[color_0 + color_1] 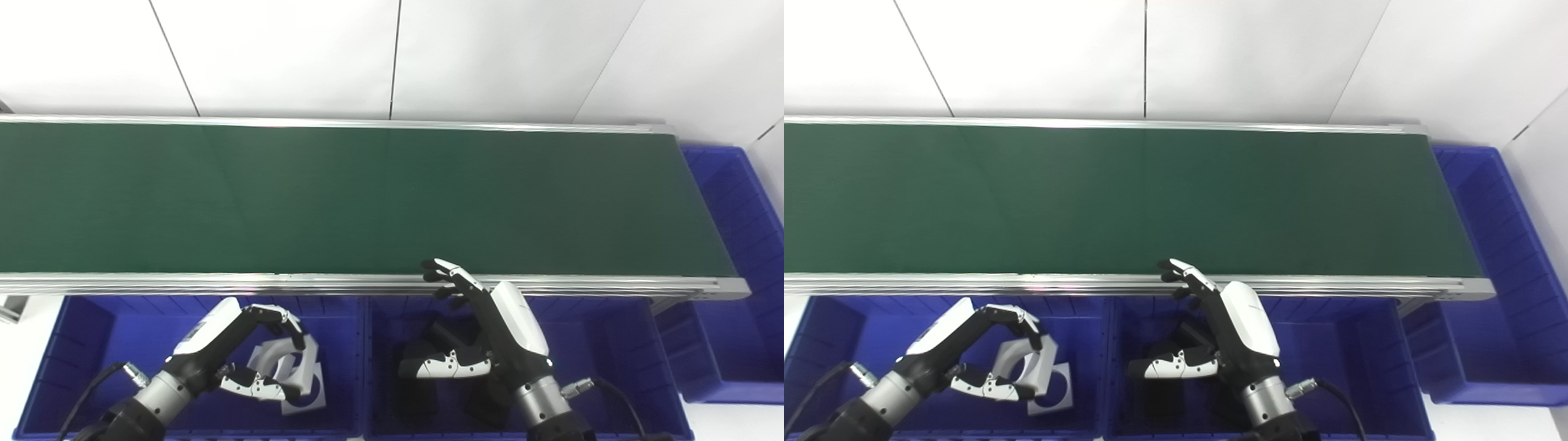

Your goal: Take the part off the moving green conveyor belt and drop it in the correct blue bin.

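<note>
Belt [367, 196] bare. Left hand [245, 352] over left bin [86, 343], fingers curled round white part [288, 367] held there. Right hand [484, 343] over middle bin [600, 343], fingers spread, holding nothing.

Two robot hands, each black with glossy white shells. The left hand [245, 349] has a white plate on its back, black fingers [269, 313] capped with white segments, and small dark screws dotting the white thumb. The right hand [490, 337] matches it. Behind each hand sits a silver metal wrist cuff with a knurled connector and a black cable.
</note>
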Controlling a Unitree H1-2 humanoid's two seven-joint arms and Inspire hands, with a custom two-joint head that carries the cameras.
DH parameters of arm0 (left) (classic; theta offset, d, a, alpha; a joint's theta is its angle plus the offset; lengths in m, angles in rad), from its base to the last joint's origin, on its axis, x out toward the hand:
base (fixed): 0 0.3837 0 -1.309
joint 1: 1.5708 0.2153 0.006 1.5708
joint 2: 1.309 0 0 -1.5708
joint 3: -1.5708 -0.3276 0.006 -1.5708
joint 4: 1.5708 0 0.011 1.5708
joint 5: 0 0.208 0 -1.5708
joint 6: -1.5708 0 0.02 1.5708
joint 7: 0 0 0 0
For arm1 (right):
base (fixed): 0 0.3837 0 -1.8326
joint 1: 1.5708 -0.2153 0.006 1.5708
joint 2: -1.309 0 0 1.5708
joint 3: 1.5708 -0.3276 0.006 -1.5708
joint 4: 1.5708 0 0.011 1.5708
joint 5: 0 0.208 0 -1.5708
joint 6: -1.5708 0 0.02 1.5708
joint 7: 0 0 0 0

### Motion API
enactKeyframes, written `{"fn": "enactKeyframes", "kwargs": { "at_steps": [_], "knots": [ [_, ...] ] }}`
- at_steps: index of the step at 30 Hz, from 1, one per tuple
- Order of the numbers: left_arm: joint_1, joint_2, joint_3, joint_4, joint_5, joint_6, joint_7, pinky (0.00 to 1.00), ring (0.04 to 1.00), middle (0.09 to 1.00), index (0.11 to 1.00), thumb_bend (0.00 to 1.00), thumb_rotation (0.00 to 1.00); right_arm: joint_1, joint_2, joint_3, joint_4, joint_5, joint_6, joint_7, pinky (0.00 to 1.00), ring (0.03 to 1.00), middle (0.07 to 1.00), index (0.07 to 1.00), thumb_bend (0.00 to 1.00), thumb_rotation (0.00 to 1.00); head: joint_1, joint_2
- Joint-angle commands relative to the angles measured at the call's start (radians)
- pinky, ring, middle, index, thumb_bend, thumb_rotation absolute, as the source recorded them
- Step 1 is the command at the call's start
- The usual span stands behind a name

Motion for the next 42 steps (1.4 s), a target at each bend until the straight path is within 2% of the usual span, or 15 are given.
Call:
{"fn": "enactKeyframes", "kwargs": {
  "at_steps": [1, 6, 10, 13, 17, 22, 26, 32, 36, 42],
  "knots": [
    [0.005, 0.014, 0.013, -0.033, -0.040, -0.003, -0.001, 0.67, 0.762, 0.803, 0.806, 0.78, 0.43, 0.018, 0.005, 0.001, -0.041, 0.016, -0.012, -0.016, 0.63, 0.702, 0.770, 0.838, 0.95, 0.41, -0.001, -0.001],
    [0.024, 0.012, 0.037, -0.040, -0.128, 0.008, -0.011, 0.75, 0.824, 0.855, 0.851, 0.77, 0.52, 0.052, 0.016, 0.007, -0.066, 0.022, -0.017, -0.027, 0.63, 0.702, 0.769, 0.836, 0.95, 0.40, -0.001, 0.000],
    [0.036, -0.005, 0.061, -0.029, -0.257, -0.006, -0.020, 0.80, 0.869, 0.889, 0.874, 0.74, 0.50, 0.074, 0.029, 0.012, -0.083, 0.022, -0.016, -0.031, 0.65, 0.714, 0.781, 0.846, 0.94, 0.40, -0.005, -0.002],
    [0.054, -0.048, 0.086, -0.028, -0.343, -0.034, -0.001, 0.79, 0.861, 0.889, 0.869, 0.74, 0.52, 0.093, 0.048, 0.012, -0.088, 0.062, -0.031, -0.045, 0.66, 0.724, 0.792, 0.862, 0.94, 0.40, -0.012, -0.001],
    [0.061, -0.090, 0.100, -0.009, -0.401, -0.093, -0.001, 0.78, 0.848, 0.887, 0.867, 0.71, 0.56, 0.108, 0.052, 0.017, -0.086, 0.081, -0.045, -0.058, 0.67, 0.738, 0.800, 0.869, 0.93, 0.41, -0.024, -0.005],
    [0.065, -0.108, 0.102, 0.009, -0.432, -0.136, -0.010, 0.78, 0.839, 0.873, 0.864, 0.71, 0.55, 0.122, 0.053, 0.025, -0.090, 0.076, -0.034, -0.062, 0.67, 0.741, 0.806, 0.868, 0.94, 0.41, -0.040, -0.003],
    [0.066, -0.118, 0.101, 0.013, -0.449, -0.141, -0.010, 0.79, 0.847, 0.878, 0.873, 0.72, 0.50, 0.122, 0.048, 0.029, -0.088, 0.052, -0.033, -0.060, 0.66, 0.733, 0.805, 0.868, 0.94, 0.41, -0.048, -0.004],
    [0.068, -0.131, 0.101, 0.018, -0.473, -0.147, -0.014, 0.80, 0.857, 0.893, 0.887, 0.72, 0.49, 0.120, 0.043, 0.028, -0.082, 0.036, -0.032, -0.062, 0.65, 0.727, 0.803, 0.871, 0.95, 0.41, -0.045, -0.006],
    [0.072, -0.130, 0.099, 0.012, -0.472, -0.141, -0.017, 0.81, 0.866, 0.901, 0.895, 0.73, 0.49, 0.117, 0.035, 0.025, -0.083, 0.046, -0.030, -0.055, 0.65, 0.729, 0.808, 0.874, 0.95, 0.40, -0.029, -0.007],
    [0.099, -0.135, 0.105, 0.018, -0.475, -0.168, -0.013, 0.81, 0.879, 0.913, 0.916, 0.76, 0.51, 0.114, 0.025, 0.026, -0.083, 0.055, -0.020, -0.047, 0.66, 0.742, 0.818, 0.876, 0.96, 0.40, -0.023, -0.011]
  ]
}}
